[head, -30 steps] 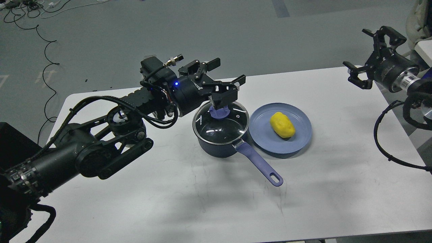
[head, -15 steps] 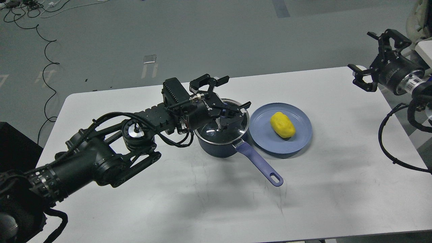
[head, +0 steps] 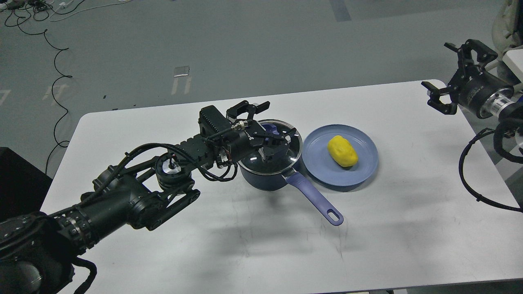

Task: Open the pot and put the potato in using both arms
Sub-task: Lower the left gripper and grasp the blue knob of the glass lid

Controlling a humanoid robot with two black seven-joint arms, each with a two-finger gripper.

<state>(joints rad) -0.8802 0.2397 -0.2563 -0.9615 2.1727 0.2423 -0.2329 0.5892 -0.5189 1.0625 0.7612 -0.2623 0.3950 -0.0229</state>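
A dark blue pot [head: 261,180] with a purple handle [head: 316,200] stands mid-table, and its glass lid [head: 288,154] is on. My left gripper [head: 269,143] is low over the lid. Its jaws are spread on either side of the purple knob [head: 273,130], which is mostly hidden. The yellow potato [head: 342,151] lies on a blue plate [head: 359,176] just right of the pot. My right gripper [head: 439,67] is open and empty in the air, above the table's far right corner and far from the potato.
The white table [head: 245,245] has bare surface in front of the pot and the plate. The pot handle points to the front right. A black cable [head: 466,163] hangs from the right arm at the table's right edge. Cables lie on the floor at the back left.
My left gripper has come down from above the knob onto the lid. The right gripper has drifted a little to the right. The pot, lid and potato have not moved.
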